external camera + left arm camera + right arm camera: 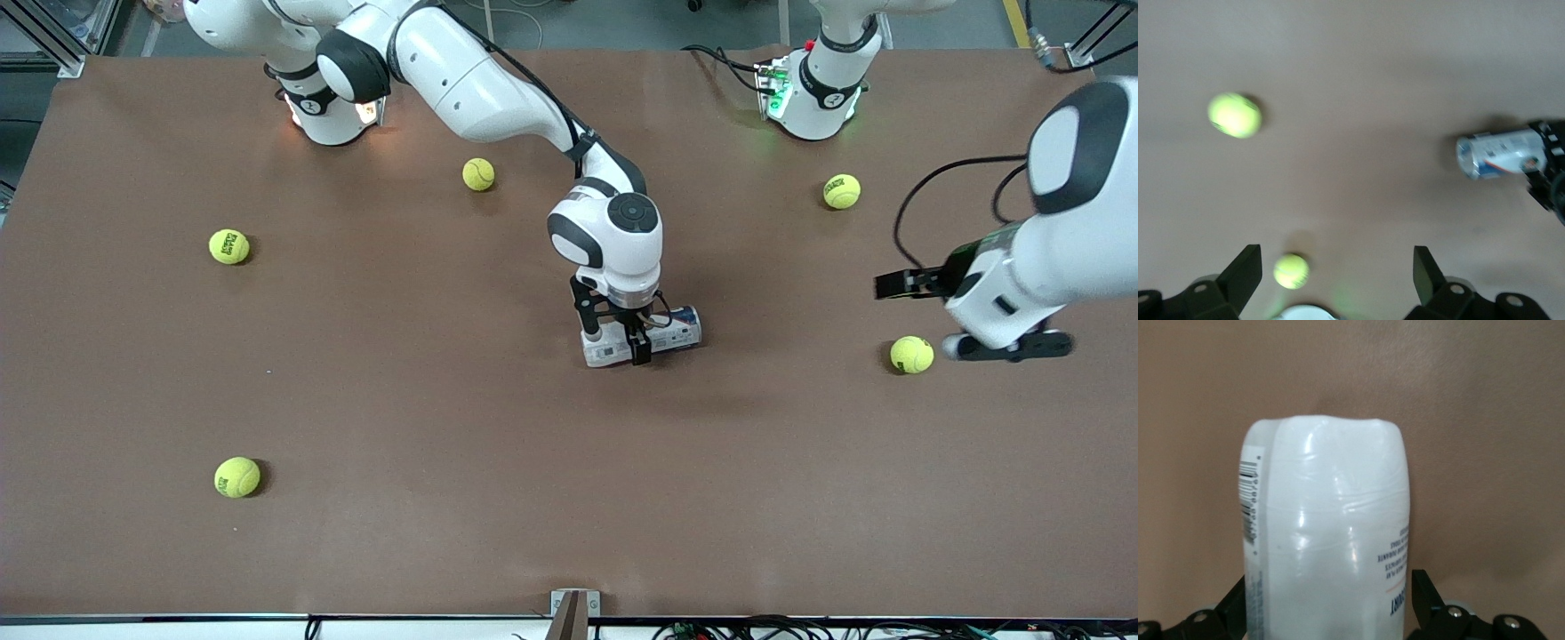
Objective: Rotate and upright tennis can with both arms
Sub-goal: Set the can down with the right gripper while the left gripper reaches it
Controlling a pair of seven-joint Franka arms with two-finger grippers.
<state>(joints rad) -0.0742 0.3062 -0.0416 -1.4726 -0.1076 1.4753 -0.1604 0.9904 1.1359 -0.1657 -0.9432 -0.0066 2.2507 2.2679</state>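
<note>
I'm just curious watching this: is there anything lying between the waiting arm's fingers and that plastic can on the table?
Nothing visible blocks it. The left gripper hangs open over the table's left-arm end; bare table separates it from the lying tennis can. One tennis ball sits beside that gripper, slightly off the straight path. The right gripper straddles the can.

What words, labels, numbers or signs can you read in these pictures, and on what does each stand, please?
Tennis can: a barcode with digits and several lines of small print along the label, all too small to read.
Tennis balls, such as the one near the left arm's end and the one by the left arm's base: dark brand stamps, too small to read.
Nothing else carries text.
</note>
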